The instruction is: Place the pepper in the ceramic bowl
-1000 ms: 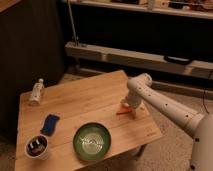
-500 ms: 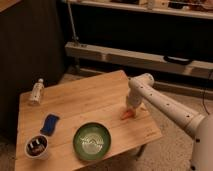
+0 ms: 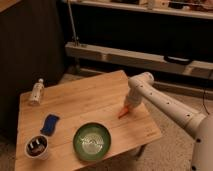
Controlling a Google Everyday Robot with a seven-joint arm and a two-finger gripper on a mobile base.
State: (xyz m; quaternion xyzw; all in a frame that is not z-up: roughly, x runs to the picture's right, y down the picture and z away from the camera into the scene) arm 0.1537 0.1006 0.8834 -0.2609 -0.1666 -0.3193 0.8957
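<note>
The pepper (image 3: pixel 123 113) is a small orange-red tapered piece lying on the wooden table (image 3: pixel 90 107) near its right edge. My gripper (image 3: pixel 128 106) is right above it, at the pepper's upper end, on the white arm that reaches in from the right. The ceramic bowl (image 3: pixel 92 141), wide, round and green with a paler shiny inside, sits on the table's front part, down and left of the pepper. It holds nothing that I can see.
A blue sponge (image 3: pixel 49 124) lies left of the bowl. A small white cup (image 3: pixel 37 146) with dark contents stands at the front left corner. A small pale bottle (image 3: pixel 36 91) stands at the back left. Metal shelving (image 3: pixel 135 55) runs behind the table.
The gripper has closed on the pepper's upper end and risen a little. The pepper stays at about the same spot near the right edge.
</note>
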